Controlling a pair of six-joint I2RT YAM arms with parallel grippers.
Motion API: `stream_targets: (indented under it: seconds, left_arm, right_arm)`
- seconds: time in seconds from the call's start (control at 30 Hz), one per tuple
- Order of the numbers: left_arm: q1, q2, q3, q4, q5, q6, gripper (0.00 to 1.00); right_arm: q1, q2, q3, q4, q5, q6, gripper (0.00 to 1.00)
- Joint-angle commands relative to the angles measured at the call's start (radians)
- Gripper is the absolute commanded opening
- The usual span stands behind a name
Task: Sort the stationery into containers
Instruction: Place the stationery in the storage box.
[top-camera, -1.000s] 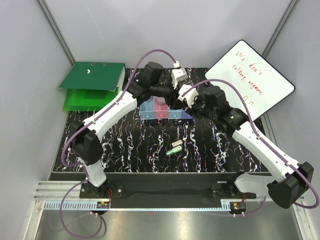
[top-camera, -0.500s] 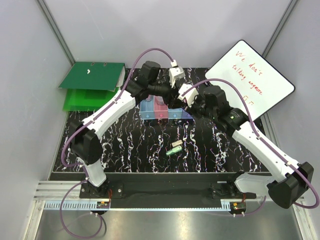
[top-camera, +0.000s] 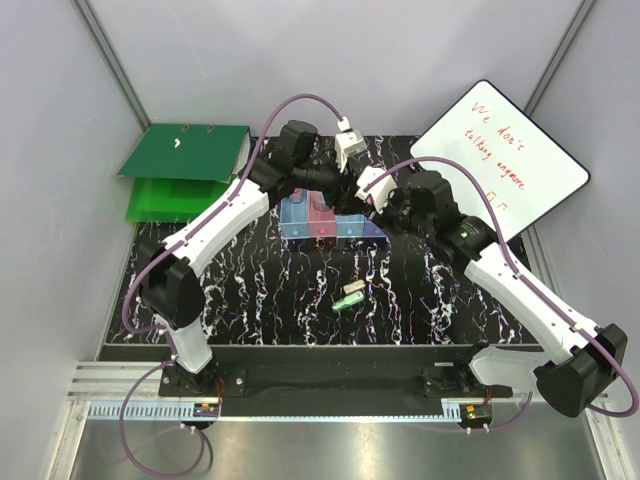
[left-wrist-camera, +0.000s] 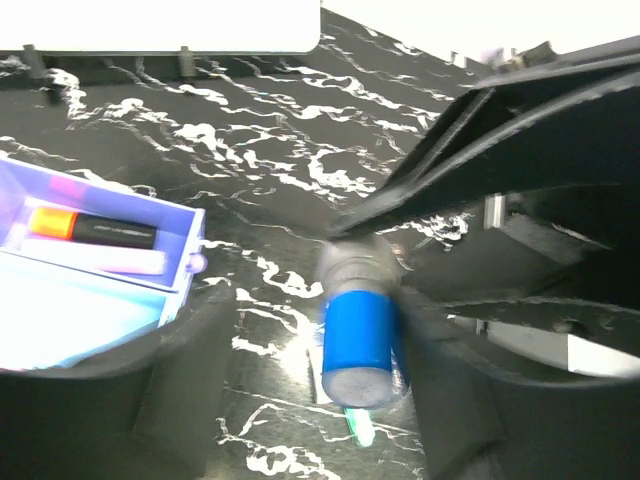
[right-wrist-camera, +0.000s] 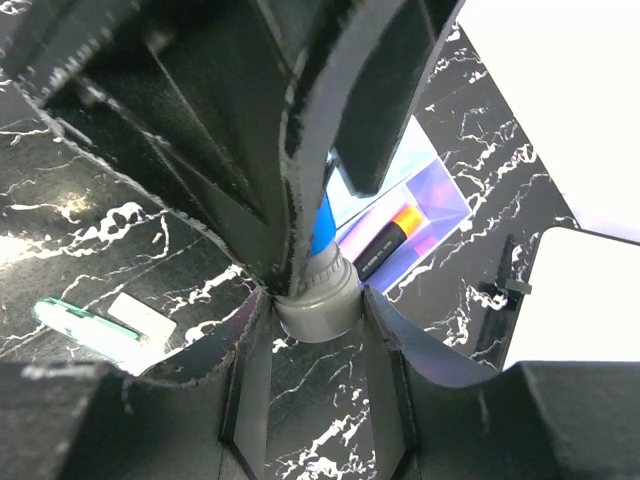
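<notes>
You had the blue glue stick lifted off the counter (top-camera: 250, 290), toward the far edge and about midway between the left and right edges, near the purple end of the row of bins (top-camera: 330, 228); the right gripper (right-wrist-camera: 320, 308) was pinching its grey cap (right-wrist-camera: 318, 295), one finger on either side; the left gripper (left-wrist-camera: 312, 330) straddled the blue barrel, but its wrist view showed a strip of counter between one finger and the barrel, so I could not tell whether it gripped or merely flanked it.

I judged the glue stick light, rigid and smooth; a round plastic barrel would likely roll or pivot between flat pads, and a hold on the cap alone risked the cap pulling off or the body swinging; you would have done better to take it across the barrel near its middle.

The purple bin (left-wrist-camera: 188, 262) held an orange-capped black pen (left-wrist-camera: 95, 228); a green piece (top-camera: 347, 302) and a beige piece (top-camera: 353, 288) lay side by side near the middle of the counter; both looked small and light, best pinched across their narrow width.
</notes>
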Motion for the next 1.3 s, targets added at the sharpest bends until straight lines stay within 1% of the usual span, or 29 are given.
stream_targets:
  seconds: [0.0, 0.07, 0.13, 0.17, 0.27, 0.37, 0.47, 0.5, 0.53, 0.57, 0.6, 0.63, 0.67, 0.73, 0.8, 0.9, 1.03, 1.1, 1.13, 1.17, 1.2, 1.23, 1.27]
  left_arm:
    - [0.011, -0.039, 0.029, 0.037, 0.069, -0.011, 0.52]
    - [0.012, -0.042, 0.018, 0.037, 0.086, -0.012, 0.43]
    - [0.014, -0.044, 0.012, 0.037, 0.101, -0.011, 0.40]
    - [0.017, -0.045, 0.009, 0.037, 0.109, -0.015, 0.34]
    - [0.023, -0.050, -0.003, 0.037, 0.135, -0.020, 0.30]
    - [0.028, -0.059, -0.018, 0.035, 0.150, -0.019, 0.29]
    - [0.032, -0.061, -0.023, 0.032, 0.163, -0.020, 0.21]
    - [0.034, -0.062, -0.022, 0.033, 0.166, -0.023, 0.18]
    - [0.034, -0.061, -0.018, 0.034, 0.169, -0.025, 0.15]
    - [0.034, -0.061, -0.018, 0.032, 0.172, -0.032, 0.13]
    - [0.035, -0.059, -0.015, 0.033, 0.172, -0.034, 0.11]
    - [0.035, -0.059, -0.012, 0.034, 0.172, -0.037, 0.06]
    - [0.035, -0.056, -0.009, 0.034, 0.174, -0.042, 0.04]
    - [0.037, -0.059, -0.011, 0.033, 0.170, -0.042, 0.03]
    - [0.041, -0.061, -0.011, 0.034, 0.164, -0.043, 0.01]
    - [0.049, -0.061, -0.015, 0.032, 0.160, -0.042, 0.00]
    - [0.060, -0.058, 0.003, 0.008, 0.097, -0.013, 0.00]
    - [0.061, -0.051, 0.037, -0.069, 0.033, 0.076, 0.00]
    - [0.061, -0.041, 0.047, -0.100, -0.053, 0.159, 0.01]
    - [0.063, -0.035, 0.055, -0.158, -0.093, 0.194, 0.00]
    - [0.064, -0.027, 0.066, -0.183, -0.133, 0.231, 0.00]
    - [0.063, -0.012, 0.070, -0.204, -0.232, 0.268, 0.00]
    - [0.064, -0.002, 0.077, -0.244, -0.269, 0.321, 0.00]
  right_arm:
    - [0.005, -0.013, 0.005, 0.041, 0.018, -0.015, 0.06]
    - [0.005, -0.015, 0.005, 0.043, 0.021, -0.015, 0.06]
    - [0.005, -0.016, 0.000, 0.044, 0.024, -0.015, 0.06]
    - [0.005, -0.018, 0.000, 0.043, 0.024, -0.015, 0.06]
    - [0.005, -0.021, -0.004, 0.047, 0.031, -0.018, 0.06]
    - [0.005, -0.021, -0.006, 0.049, 0.038, -0.025, 0.06]
    - [0.005, -0.018, -0.007, 0.052, 0.039, -0.026, 0.07]
    - [0.004, -0.016, -0.006, 0.055, 0.038, -0.026, 0.08]
    - [0.005, -0.015, -0.006, 0.054, 0.031, -0.028, 0.11]
    - [0.004, -0.016, -0.006, 0.053, 0.030, -0.028, 0.28]
    - [0.005, -0.015, -0.006, 0.052, 0.027, -0.029, 0.39]
    - [0.004, -0.013, -0.004, 0.053, 0.025, -0.031, 0.51]
    - [0.005, -0.013, -0.004, 0.053, 0.027, -0.032, 0.68]
    - [0.005, -0.010, -0.003, 0.053, 0.028, -0.032, 0.82]
    - [0.005, -0.011, -0.007, 0.052, 0.025, -0.035, 0.92]
    - [0.005, -0.015, -0.012, 0.053, 0.022, -0.038, 0.99]
    - [0.004, -0.021, -0.017, 0.052, 0.028, -0.038, 1.00]
    - [0.005, -0.031, -0.027, 0.046, 0.033, -0.041, 1.00]
    - [0.005, -0.034, -0.032, 0.043, 0.038, -0.044, 1.00]
    - [0.005, -0.039, -0.038, 0.043, 0.041, -0.046, 1.00]
    - [0.005, -0.048, -0.043, 0.043, 0.044, -0.049, 1.00]
    - [0.005, -0.051, -0.046, 0.041, 0.050, -0.051, 1.00]
    - [0.004, -0.056, -0.052, 0.043, 0.053, -0.052, 1.00]
